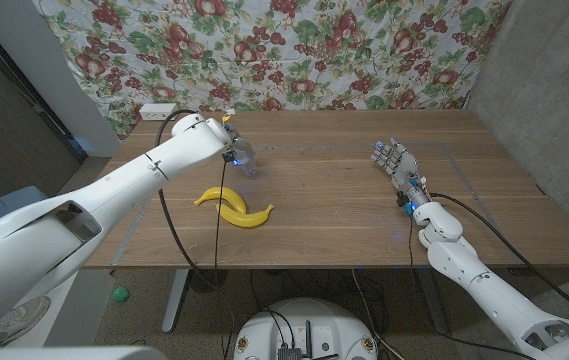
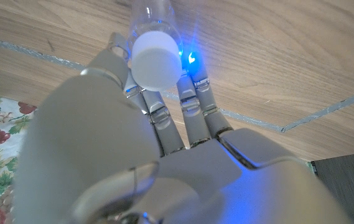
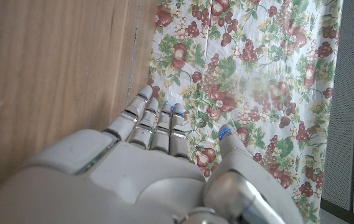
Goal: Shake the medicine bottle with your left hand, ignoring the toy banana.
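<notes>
The medicine bottle (image 1: 247, 160) is clear with a white cap (image 2: 156, 50). My left hand (image 1: 226, 140) grips it over the table's left middle, fingers (image 2: 192, 106) wrapped along its side and lit by a blue glow. In the head view the bottle's lower end sits close to the tabletop; I cannot tell whether it touches. Two yellow toy bananas lie on the table just in front of the bottle, apart from the hand. My right hand (image 1: 396, 163) is on the right side of the table, fingers (image 3: 155, 118) stretched out and apart, holding nothing.
The wooden table (image 1: 334, 215) has a taped outline on its surface. A floral cloth (image 1: 294, 50) hangs behind the far edge, with a white power strip (image 1: 159, 111) at the back left. Black cables run along both arms.
</notes>
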### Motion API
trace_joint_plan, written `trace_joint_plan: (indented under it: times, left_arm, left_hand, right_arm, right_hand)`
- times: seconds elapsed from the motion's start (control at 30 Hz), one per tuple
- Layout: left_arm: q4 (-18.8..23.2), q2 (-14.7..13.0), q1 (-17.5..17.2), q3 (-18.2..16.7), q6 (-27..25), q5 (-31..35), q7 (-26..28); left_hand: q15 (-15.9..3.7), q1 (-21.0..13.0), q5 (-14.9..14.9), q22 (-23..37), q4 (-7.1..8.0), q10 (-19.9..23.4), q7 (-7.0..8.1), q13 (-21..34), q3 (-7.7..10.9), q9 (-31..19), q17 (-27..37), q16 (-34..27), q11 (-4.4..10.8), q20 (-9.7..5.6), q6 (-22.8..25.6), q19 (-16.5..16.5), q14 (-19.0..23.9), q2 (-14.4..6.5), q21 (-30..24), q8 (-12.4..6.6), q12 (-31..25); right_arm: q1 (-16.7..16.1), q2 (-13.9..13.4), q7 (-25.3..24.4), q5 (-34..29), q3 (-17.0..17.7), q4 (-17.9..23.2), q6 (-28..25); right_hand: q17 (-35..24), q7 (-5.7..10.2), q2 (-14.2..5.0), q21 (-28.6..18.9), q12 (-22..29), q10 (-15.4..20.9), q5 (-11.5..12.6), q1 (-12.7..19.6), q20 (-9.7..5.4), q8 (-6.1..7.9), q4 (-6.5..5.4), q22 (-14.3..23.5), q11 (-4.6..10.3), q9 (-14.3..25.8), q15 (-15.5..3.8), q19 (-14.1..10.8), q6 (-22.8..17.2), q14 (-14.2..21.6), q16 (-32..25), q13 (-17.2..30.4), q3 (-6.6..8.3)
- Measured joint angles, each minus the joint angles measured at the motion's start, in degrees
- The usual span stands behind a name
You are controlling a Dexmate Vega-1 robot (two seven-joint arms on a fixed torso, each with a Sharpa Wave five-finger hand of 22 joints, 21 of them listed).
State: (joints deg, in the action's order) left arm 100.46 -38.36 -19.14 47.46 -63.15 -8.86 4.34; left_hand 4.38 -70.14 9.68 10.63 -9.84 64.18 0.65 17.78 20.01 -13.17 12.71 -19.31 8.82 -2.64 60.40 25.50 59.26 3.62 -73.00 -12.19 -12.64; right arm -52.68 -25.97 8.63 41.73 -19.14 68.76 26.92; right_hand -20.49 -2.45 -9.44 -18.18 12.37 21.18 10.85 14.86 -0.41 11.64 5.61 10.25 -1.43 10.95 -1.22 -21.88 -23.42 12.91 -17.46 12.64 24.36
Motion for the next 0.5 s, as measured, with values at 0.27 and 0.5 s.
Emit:
trace_joint_plan:
  times: [0.27,0.5]
  left_arm:
    - [-2.6,0.8,2.5,2.2,-1.6,-0.9,-1.6]
    - [-4.4,1.3,4.2,3.7,-2.6,-1.5,-2.6]
  left_hand:
    - [0.00,0.0,-0.1,0.0,-0.24,0.0,-0.16,-0.3,0.24,0.1,0.0,0.0,-0.01,0.00,-0.2,0.0,0.0,0.0,0.0,0.00,0.0]
    - [-0.01,0.0,0.1,0.0,-0.24,-0.3,0.15,-0.4,0.24,0.1,0.0,0.0,-0.35,0.01,-0.9,0.0,0.0,0.0,0.0,0.33,0.2]
  right_arm:
    - [0.1,0.1,0.1,0.1,0.0,-0.3,0.0]
    - [0.2,0.1,0.2,0.2,0.1,-0.5,0.1]
  right_hand:
    - [0.0,0.00,0.00,0.0,0.0,0.0,0.0,0.0,0.42,0.00,0.00,0.0,0.00,0.0,0.00,-0.4,0.0,0.0,0.0,0.0,0.00]
    - [0.0,0.00,0.00,0.0,0.0,0.0,0.0,0.0,0.42,0.00,0.00,0.0,0.00,0.0,0.00,-0.4,0.0,0.0,0.4,0.0,0.00]
